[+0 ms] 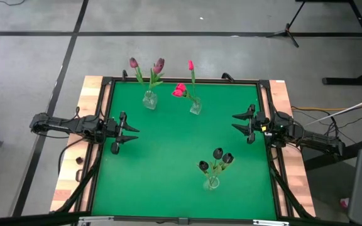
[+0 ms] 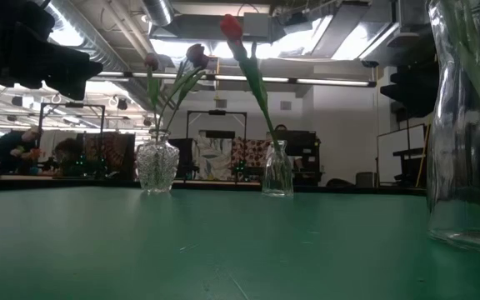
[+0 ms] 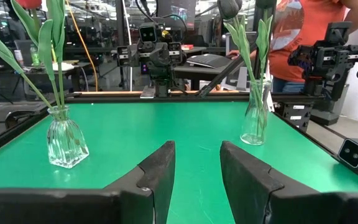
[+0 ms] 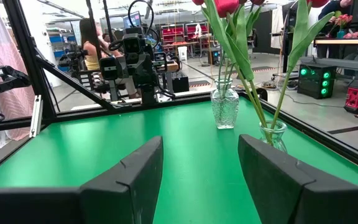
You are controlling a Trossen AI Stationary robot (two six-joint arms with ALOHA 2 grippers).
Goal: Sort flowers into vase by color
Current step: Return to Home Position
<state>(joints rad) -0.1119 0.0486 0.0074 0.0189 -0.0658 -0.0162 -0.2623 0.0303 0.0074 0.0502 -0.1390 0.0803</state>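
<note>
Black tulips [image 1: 217,158]: three heads, stems near upright in the near glass vase [image 1: 212,182], right of the green mat's [image 1: 168,157] middle. Purple tulips [image 1: 159,64] and pink tulips [image 1: 180,90] stand in two other vases by the far edge. No loose flower seen. Right gripper [image 1: 234,122], fingers apart and empty, is the nearer claw; the black bunch lies toward the near edge from it, well apart. Left gripper [image 1: 136,134], also apart and empty, sits at the left edge. Judgement: sorting complete, only parking is left.
</note>
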